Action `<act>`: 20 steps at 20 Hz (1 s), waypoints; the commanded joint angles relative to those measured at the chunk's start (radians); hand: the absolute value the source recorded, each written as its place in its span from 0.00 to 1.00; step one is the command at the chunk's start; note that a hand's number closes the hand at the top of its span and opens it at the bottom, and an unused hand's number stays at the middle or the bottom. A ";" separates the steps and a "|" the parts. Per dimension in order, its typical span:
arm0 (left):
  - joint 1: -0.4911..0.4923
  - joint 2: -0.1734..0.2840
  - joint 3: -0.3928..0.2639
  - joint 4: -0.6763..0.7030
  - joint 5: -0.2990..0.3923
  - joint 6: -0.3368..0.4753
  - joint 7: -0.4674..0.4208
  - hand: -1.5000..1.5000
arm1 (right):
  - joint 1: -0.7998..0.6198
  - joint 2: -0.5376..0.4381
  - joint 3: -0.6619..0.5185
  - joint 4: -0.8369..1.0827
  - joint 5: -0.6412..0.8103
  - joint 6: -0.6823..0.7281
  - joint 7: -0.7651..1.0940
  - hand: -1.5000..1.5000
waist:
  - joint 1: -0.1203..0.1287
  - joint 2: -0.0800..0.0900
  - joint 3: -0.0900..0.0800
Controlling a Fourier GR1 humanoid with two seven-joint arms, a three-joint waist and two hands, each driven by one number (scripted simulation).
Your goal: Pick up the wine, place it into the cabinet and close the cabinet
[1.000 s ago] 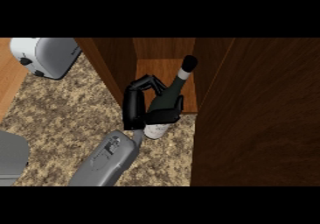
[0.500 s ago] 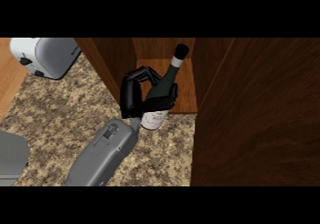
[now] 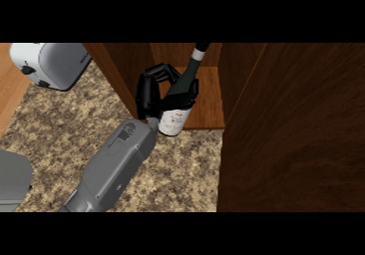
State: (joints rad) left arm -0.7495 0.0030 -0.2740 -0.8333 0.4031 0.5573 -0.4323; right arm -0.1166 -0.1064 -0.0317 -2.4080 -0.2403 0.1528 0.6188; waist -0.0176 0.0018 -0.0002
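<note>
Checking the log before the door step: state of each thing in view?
wine bottle: held, tilted, base at the front edge of the cabinet shelf
cabinet: open, shelf showing
cabinet door: swung open, at the view's right
left hand: fingers curled round the wine bottle
right hand: not in view
toaster: on the counter, untouched
</note>
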 commanded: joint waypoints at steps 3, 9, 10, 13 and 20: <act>-0.097 -0.001 0.096 0.157 0.000 -0.058 -0.018 1.00 | 0.049 0.001 -0.015 -0.090 -0.088 0.014 0.019 0.00 | -0.001 0.001 0.000; -0.193 0.010 0.117 0.251 -0.012 -0.004 -0.114 1.00 | 0.133 -0.004 -0.046 -0.109 -0.118 0.065 -0.046 0.00 | -0.011 0.001 0.001; -0.186 -0.002 0.129 0.315 -0.024 -0.009 -0.178 1.00 | 0.095 0.012 -0.008 -0.098 -0.086 0.040 -0.022 0.00 | -0.013 0.004 0.000; -0.243 -0.003 0.156 0.384 -0.002 0.016 -0.214 1.00 | 0.108 0.013 0.015 -0.139 -0.070 0.031 0.009 0.00 | -0.026 0.006 0.000; -0.305 -0.003 0.182 0.491 0.023 -0.016 -0.267 1.00 | 0.013 0.017 0.032 -0.073 -0.047 -0.002 0.021 0.00 | -0.023 0.009 -0.001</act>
State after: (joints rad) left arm -1.0344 0.0024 -0.1032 -0.4084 0.4144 0.5607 -0.6474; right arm -0.0662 -0.0827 0.0124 -2.4047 -0.2462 0.1860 0.5736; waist -0.0398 0.0084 -0.0004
